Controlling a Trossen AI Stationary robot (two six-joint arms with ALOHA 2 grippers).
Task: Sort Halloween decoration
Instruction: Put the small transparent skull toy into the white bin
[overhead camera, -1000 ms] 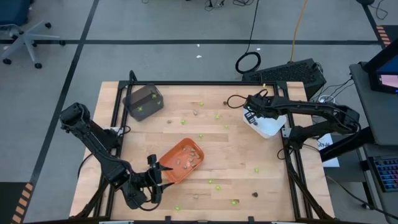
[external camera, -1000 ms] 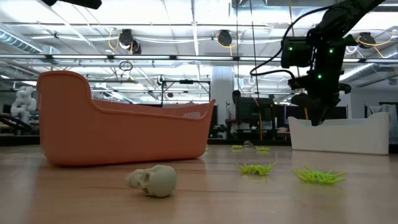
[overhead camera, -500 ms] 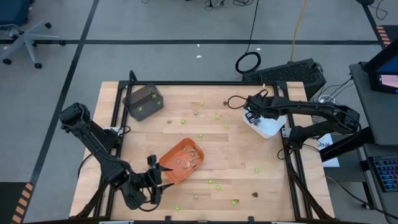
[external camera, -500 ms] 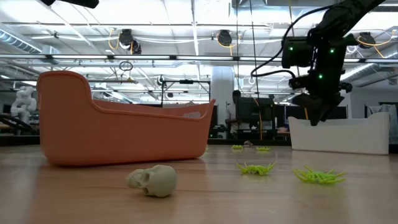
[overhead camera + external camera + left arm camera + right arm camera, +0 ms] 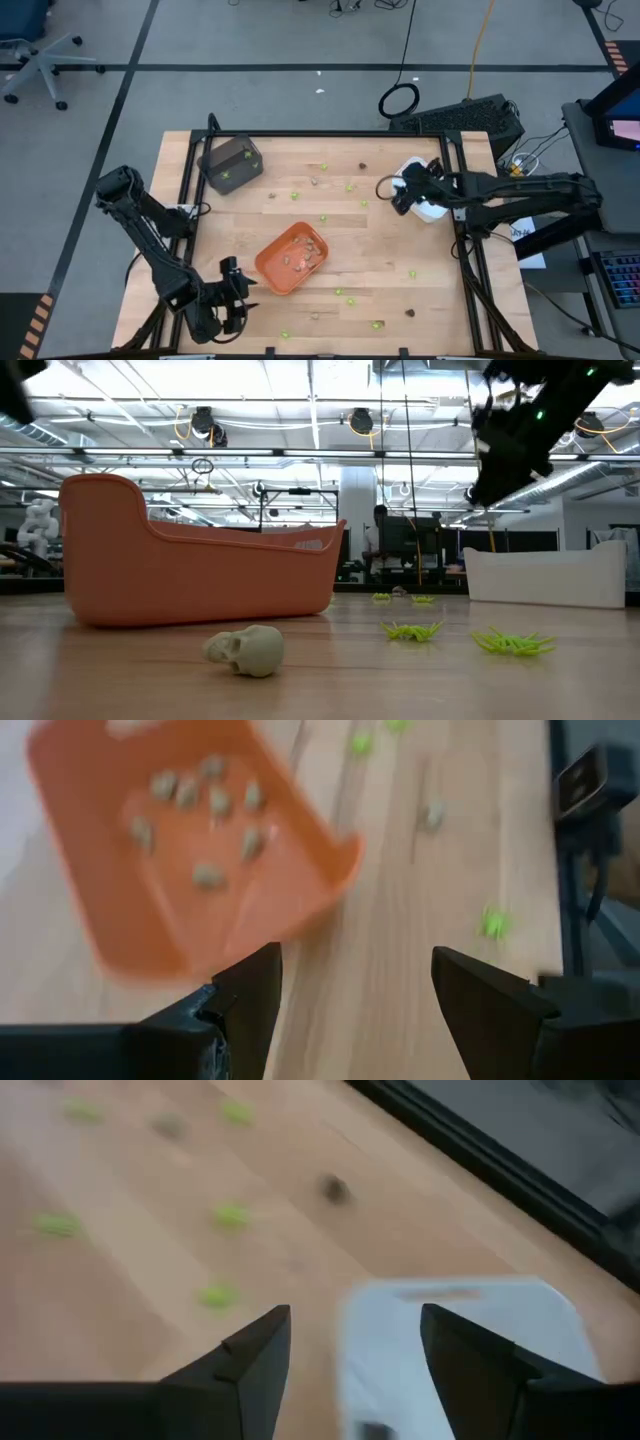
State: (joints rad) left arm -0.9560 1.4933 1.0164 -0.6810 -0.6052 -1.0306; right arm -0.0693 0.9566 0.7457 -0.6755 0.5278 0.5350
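Sorting looks only partly done: the orange tray (image 5: pixel 291 258) near the table's middle holds a handful of tan-grey pieces (image 5: pixel 208 875), and the dark grey tray (image 5: pixel 231 163), up and left of the orange tray, shows a few lime-green specks inside, while the white tray (image 5: pixel 428 203) sits well to the orange tray's right. Many pieces of Halloween decoration remain loose on the table (image 5: pixel 380 260): lime-green ones (image 5: pixel 323 217) scattered above, below and right of the orange tray, a dark brown piece (image 5: pixel 409 312) low to its right, and a tan-grey skull (image 5: pixel 245 650) just in front of it. The left claw (image 5: pixel 228 298) hovers open and empty just left of the orange tray, near the table's front edge. The right claw (image 5: pixel 398 197) hangs open and empty at the white tray's near rim. Wide bare wood between the trays leaves room for reaching; the black frame (image 5: pixel 330 133) edging the table limits sweeps.
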